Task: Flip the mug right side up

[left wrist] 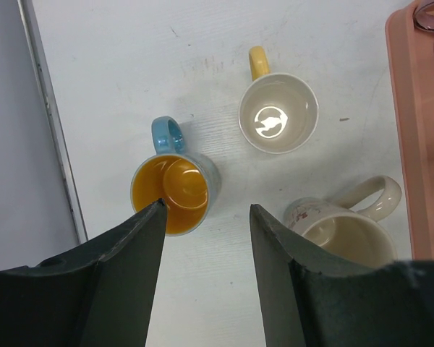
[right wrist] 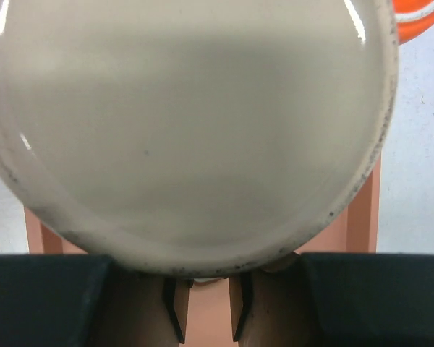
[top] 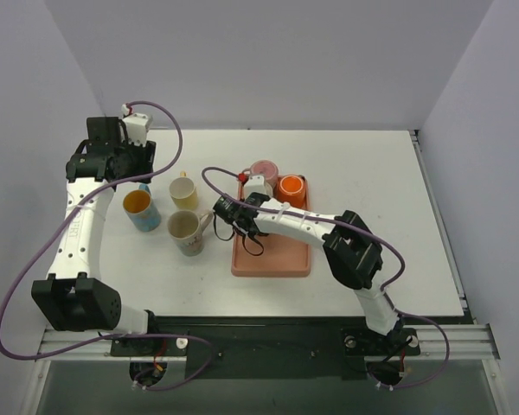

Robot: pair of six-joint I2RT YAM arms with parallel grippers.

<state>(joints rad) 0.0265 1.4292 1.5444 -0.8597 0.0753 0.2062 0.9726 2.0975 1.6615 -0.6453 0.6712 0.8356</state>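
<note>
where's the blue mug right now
Top view: the blue mug stands upright on the table's left side, just left of the yellow mug and the cream mug.

— Cream mug (right wrist: 188,130), left of the tray (top: 277,259)?
— Glazed ceramic, glossy, dark specks along its edge.
— And the tray?
— Matt pink plastic. Counter (left wrist: 130,72) under it: matt white, faintly scuffed.
</note>
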